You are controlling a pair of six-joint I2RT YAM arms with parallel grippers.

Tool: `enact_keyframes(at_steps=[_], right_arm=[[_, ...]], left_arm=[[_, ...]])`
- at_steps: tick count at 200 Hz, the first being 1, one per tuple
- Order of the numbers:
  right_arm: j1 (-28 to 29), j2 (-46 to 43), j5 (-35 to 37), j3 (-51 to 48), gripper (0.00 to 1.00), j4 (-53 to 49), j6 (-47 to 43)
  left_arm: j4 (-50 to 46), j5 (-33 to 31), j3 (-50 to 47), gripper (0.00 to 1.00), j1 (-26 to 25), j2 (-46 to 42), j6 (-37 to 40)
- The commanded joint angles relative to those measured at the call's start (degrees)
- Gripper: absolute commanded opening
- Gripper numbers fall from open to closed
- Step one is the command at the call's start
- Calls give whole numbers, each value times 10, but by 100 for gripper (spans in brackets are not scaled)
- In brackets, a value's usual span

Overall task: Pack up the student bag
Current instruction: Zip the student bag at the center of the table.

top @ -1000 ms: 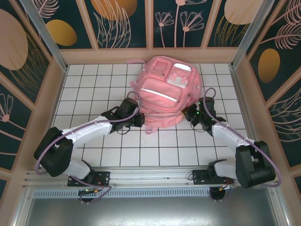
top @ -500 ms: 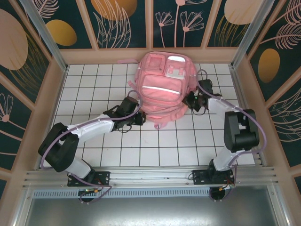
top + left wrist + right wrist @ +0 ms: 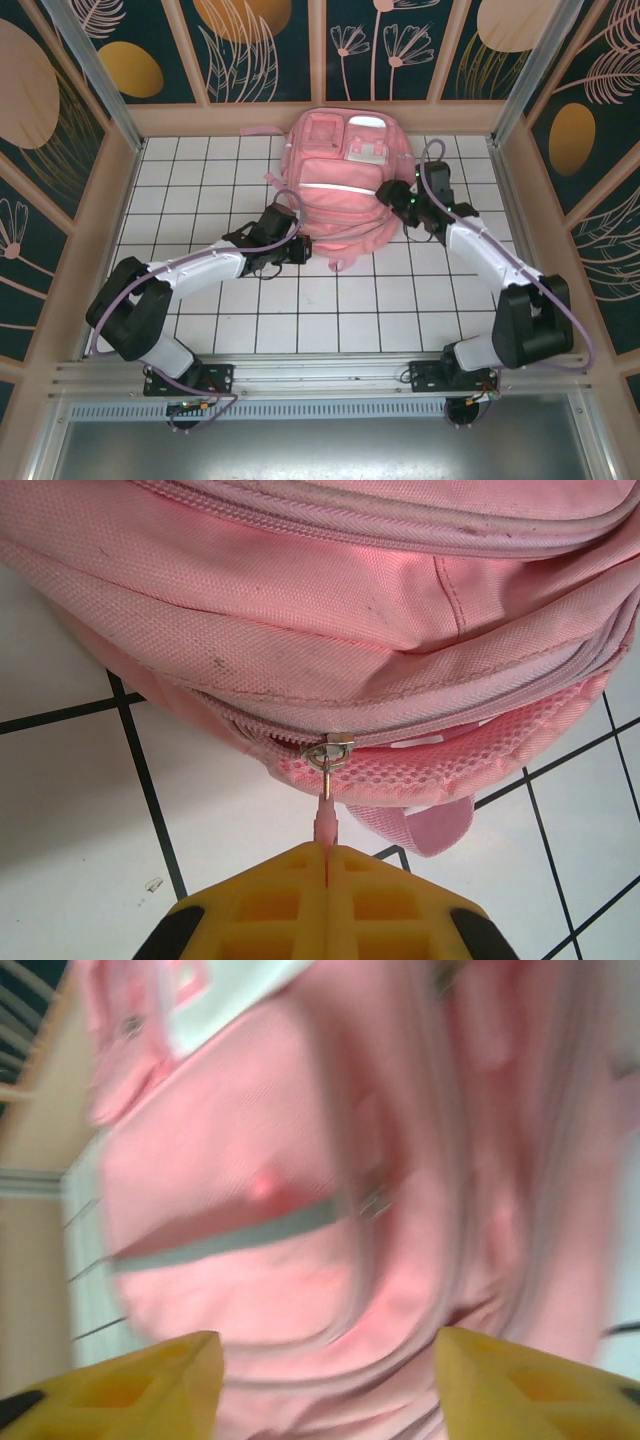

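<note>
Surroundings: white-tiled desk (image 3: pixel 190 175) with dark grid lines, boxed in by wood-framed wall panels painted with flowers and leaves.
Left tool (image 3: pixel 298 250): pressed together, pinching the pink zipper pull (image 3: pixel 327 818) at the bag's near edge. From overhead it sits by the bag's lower-left corner, low over the desk.
Zipper slider (image 3: pixel 328 752): metal, on a zip line that looks closed, just above a mesh-padded strap (image 3: pixel 420 780). The pull runs straight from the slider into the tool.
Student bag (image 3: pixel 340 190): lies flat at the far middle of the desk, with its front pockets and reflective strip (image 3: pixel 335 188) facing up.
Handling: judged to be soft, floppy woven fabric, and light if empty. It is likely to slide or bunch on the smooth tiles when tugged, so it wants a second hold to brace it.
Where to hold: the small pull tab for opening. A strap, seam ridge or pocket fold suits steadying, since flat fabric gives little to pinch.
Right tool (image 3: pixel 392 192): spread apart and holding nothing, at the bag's right flank. Its wrist view is blurred, with pink fabric beyond the yellow fingers (image 3: pixel 190 1365).
</note>
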Motion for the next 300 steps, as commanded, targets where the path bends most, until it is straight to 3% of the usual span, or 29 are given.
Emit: enact_keyframes(at_steps=[1, 48, 113, 163, 200, 249, 300], right_arm=[[61, -8, -68, -58, 52, 54, 149], [143, 0, -32, -101, 59, 115, 325], [177, 90, -4, -59, 54, 115, 382], [176, 117, 73, -34, 32, 78, 385], [174, 129, 88, -29, 0, 65, 375], [171, 82, 124, -51, 0, 36, 348], [157, 52, 114, -72, 0, 20, 311]], left_arm=[[-2, 8, 12, 0, -1, 9, -5], [3, 6, 7, 0, -2, 8, -9], [10, 5, 12, 0, -9, 7, -17], [2, -9, 36, 0, -31, 25, -9], [-5, -28, 43, 0, -33, 36, -6], [-31, -80, 59, 0, -33, 43, 13], [-60, -132, 69, 0, -33, 40, 36]])
